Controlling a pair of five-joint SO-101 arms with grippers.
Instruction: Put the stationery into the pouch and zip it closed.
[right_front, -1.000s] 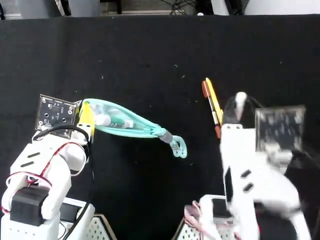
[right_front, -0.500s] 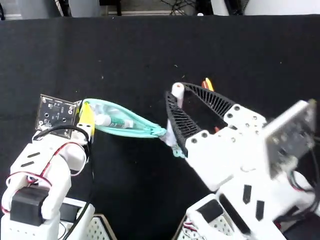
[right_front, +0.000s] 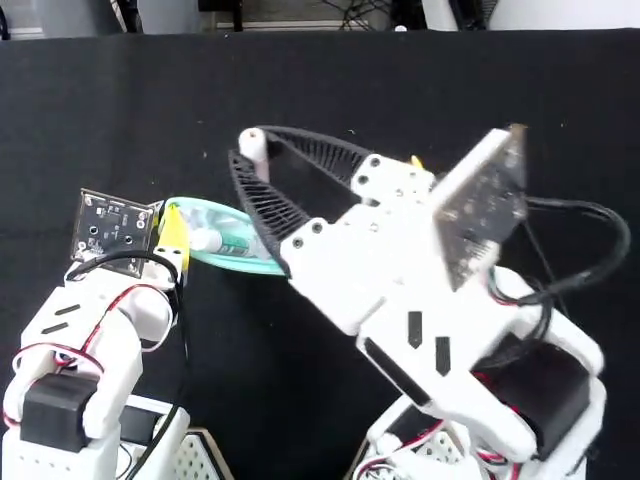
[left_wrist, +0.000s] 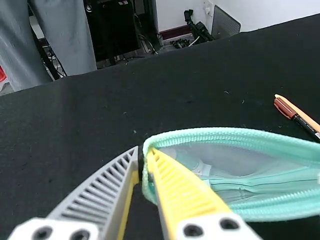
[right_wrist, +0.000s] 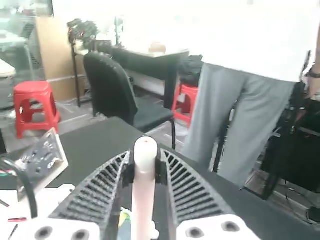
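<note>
A mint-green pouch (right_front: 215, 243) lies open on the black table (right_front: 120, 110), with a white tube with a green label (right_front: 225, 241) inside. My left gripper (right_front: 172, 232) is shut on the pouch's rim at its left end; the left wrist view shows the grey and yellow fingers (left_wrist: 170, 180) pinching the zipper edge of the pouch (left_wrist: 235, 165). My right gripper (right_front: 250, 146) hangs above the pouch, shut on a pale white stick (right_wrist: 145, 170) that pokes out past its black fingertips. An orange pen and a brown pen (left_wrist: 296, 113) lie on the table beyond the pouch.
The right arm's white body (right_front: 420, 300) covers the pouch's right end and most of the pens. A person stands beyond the table's far edge (right_wrist: 240, 130). Bare black cloth stretches across the far half of the table.
The right arm has swung left from beside the pens, carrying the white stick, and now hangs over the pouch. The left gripper and pouch have not moved.
</note>
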